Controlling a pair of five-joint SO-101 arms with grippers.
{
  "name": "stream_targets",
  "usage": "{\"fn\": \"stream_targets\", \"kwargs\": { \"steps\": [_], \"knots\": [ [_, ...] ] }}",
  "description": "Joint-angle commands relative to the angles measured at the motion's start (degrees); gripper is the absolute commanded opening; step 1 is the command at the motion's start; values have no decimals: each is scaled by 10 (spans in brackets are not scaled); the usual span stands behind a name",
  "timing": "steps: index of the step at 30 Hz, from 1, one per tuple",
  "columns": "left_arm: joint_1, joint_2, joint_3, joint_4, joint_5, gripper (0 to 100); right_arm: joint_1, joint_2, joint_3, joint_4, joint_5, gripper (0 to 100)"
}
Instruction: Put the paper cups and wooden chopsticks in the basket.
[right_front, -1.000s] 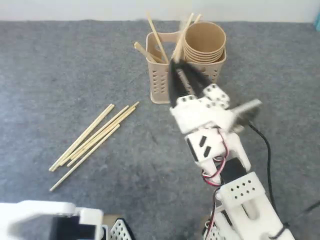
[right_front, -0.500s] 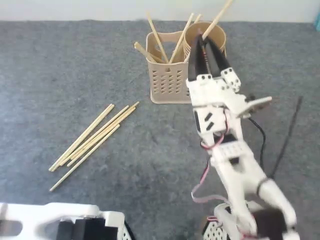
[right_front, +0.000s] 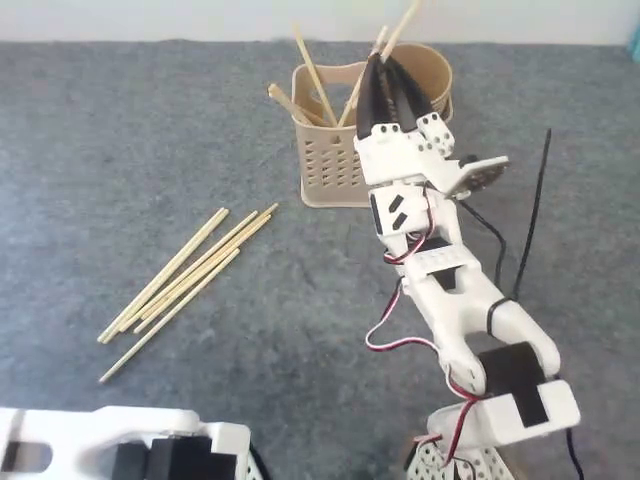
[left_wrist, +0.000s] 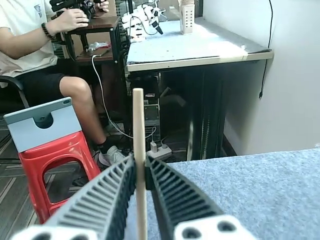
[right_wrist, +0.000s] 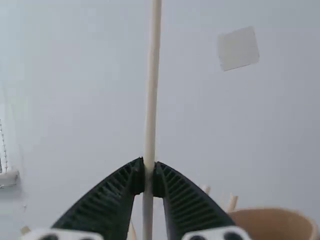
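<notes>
A tan perforated basket (right_front: 330, 165) stands at the back of the grey mat, with a stack of paper cups (right_front: 434, 60) in its right part and several wooden chopsticks (right_front: 309, 62) leaning in its left part. My right gripper (right_front: 384, 62) hovers over the basket beside the cups, shut on a chopstick (right_front: 403, 25) that points up and away. In the right wrist view that gripper (right_wrist: 148, 172) clamps the chopstick (right_wrist: 152, 75), with a cup rim (right_wrist: 272, 222) below. My left gripper (left_wrist: 141, 162) is shut on another chopstick (left_wrist: 138, 125). Several loose chopsticks (right_front: 185, 275) lie on the mat at the left.
The grey mat (right_front: 110, 150) covers the table. White links of my left arm show at the near left edge. The right arm's cable (right_front: 530, 220) loops beside it. Past the mat's edge, the left wrist view shows a red stool (left_wrist: 55, 155) and a desk (left_wrist: 195, 50).
My right gripper has carried its chopstick from in front of the basket over the cups, then a little left above the basket.
</notes>
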Motion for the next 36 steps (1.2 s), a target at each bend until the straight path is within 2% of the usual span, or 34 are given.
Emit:
{"fn": "stream_targets", "kwargs": {
  "steps": [1,6,9,12,20,24,28,31,34,36],
  "knots": [
    [0,-23,15,-54,6,11,-5,0,-33,23,24,7],
    [0,-23,22,-58,6,11,-29,19,-33,33,39,17],
    [0,-23,20,-58,6,11,-47,25,-28,33,82,110],
    [0,-23,18,-60,6,11,-53,31,-28,33,90,186],
    [1,-24,-12,-37,6,11,-54,-39,63,-24,91,81],
    [6,-24,-68,53,6,11,-56,-160,165,-27,91,31],
    [40,-24,-162,193,6,11,-78,-313,262,11,91,21],
    [82,-24,-242,303,6,11,-98,-441,296,135,90,38],
    [137,-24,-322,402,6,11,-97,-570,312,301,84,58],
    [189,-24,-378,472,7,11,-99,-653,323,417,47,80]
  ]
}}
